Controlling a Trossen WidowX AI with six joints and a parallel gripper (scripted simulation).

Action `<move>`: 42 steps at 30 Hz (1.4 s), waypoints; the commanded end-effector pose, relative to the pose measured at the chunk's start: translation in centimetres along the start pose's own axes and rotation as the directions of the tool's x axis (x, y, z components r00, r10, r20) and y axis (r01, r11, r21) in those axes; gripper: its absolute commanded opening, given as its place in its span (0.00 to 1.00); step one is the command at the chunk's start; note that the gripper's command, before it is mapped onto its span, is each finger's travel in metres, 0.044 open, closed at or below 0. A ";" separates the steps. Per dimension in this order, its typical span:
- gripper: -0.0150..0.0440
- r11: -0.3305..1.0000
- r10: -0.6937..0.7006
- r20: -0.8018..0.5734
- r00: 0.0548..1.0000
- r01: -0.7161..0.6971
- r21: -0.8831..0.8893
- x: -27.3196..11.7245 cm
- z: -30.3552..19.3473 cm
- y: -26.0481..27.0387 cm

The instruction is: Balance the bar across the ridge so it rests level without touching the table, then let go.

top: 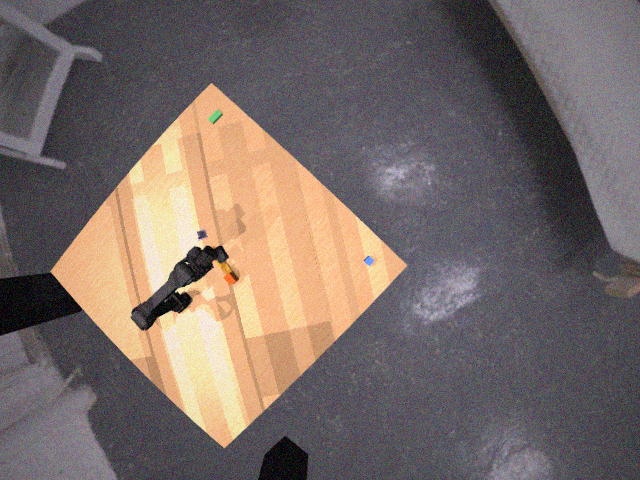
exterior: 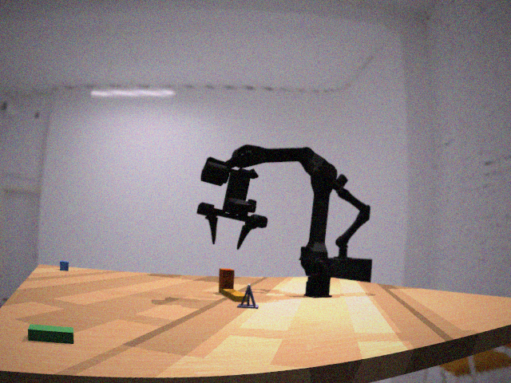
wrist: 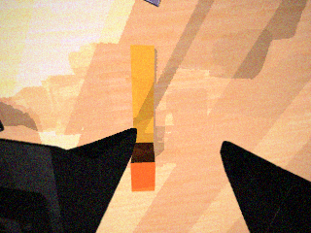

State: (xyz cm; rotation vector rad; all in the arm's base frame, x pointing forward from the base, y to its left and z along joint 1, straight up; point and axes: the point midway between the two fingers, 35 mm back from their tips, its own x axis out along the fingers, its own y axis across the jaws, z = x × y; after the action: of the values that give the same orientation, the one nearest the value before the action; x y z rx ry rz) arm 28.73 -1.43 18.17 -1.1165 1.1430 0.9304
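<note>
The bar [top: 225,267] [exterior: 233,294] [wrist: 143,92] is long, narrow and yellow, with an orange block [top: 230,278] [exterior: 226,279] [wrist: 143,176] standing upright at one end. It lies flat on the table [top: 289,232] [exterior: 206,341] [wrist: 233,116], off the ridge and apart from it. Its plain end is the one nearer the ridge; the block is at the end farther away. The ridge [top: 201,234] [exterior: 247,306] [wrist: 153,2] is a small, dark bluish frame, triangular from the side, with slanting legs meeting in a peak above a flat foot. It stands upright on the table with nothing resting across its peak. The wrist view shows only a sliver of it.
</note>
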 end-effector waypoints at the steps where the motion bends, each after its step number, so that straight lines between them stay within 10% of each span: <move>1: 0.79 0.992 0.110 -0.036 0.993 -0.112 -0.065 0.2 -1.7 1.5; 42: 0.79 0.983 0.158 -0.046 0.986 -0.162 -0.089 12.1 -2.9 4.1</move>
State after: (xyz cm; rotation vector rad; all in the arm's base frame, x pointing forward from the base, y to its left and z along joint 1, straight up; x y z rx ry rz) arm 26.64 -3.27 5.95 -1.1298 1.2434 1.0962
